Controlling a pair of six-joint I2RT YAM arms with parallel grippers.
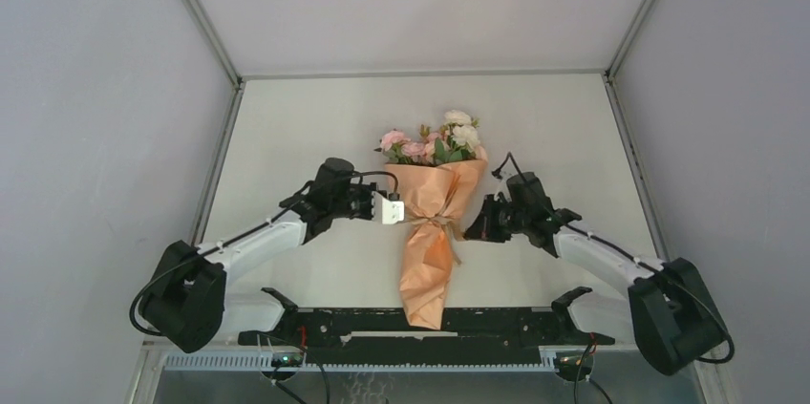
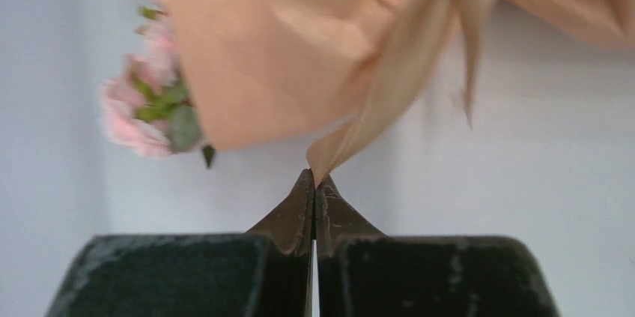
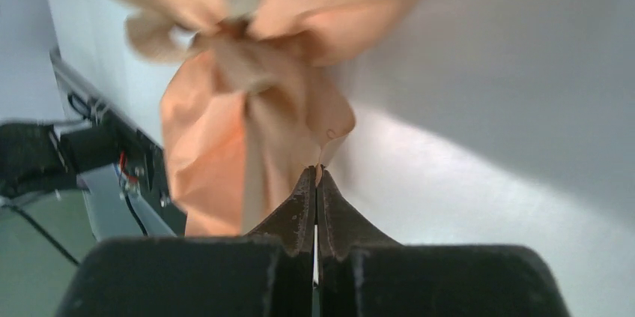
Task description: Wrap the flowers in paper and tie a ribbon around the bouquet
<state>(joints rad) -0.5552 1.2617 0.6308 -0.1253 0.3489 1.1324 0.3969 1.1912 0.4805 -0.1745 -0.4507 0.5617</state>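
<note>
The bouquet (image 1: 432, 223) lies mid-table, its orange-tan paper (image 1: 427, 275) cone pointing at the near edge. Pink and white flowers (image 1: 435, 141) show at its far, wide end. A tan ribbon (image 1: 437, 223) is knotted round its waist. My left gripper (image 1: 404, 211) sits just left of the knot. In the left wrist view it (image 2: 314, 180) is shut on a ribbon (image 2: 382, 96) end, with paper (image 2: 277, 40) and flowers (image 2: 142, 118) above. My right gripper (image 1: 470, 230) sits just right of the knot. In the right wrist view it (image 3: 316, 172) is shut on a ribbon (image 3: 251, 70) piece beside the paper (image 3: 206, 159).
A black frame bar (image 1: 430, 328) runs along the near edge under the cone's tip, with cables beside it (image 3: 90, 152). Grey walls close in the table (image 1: 287, 127) on both sides and at the back.
</note>
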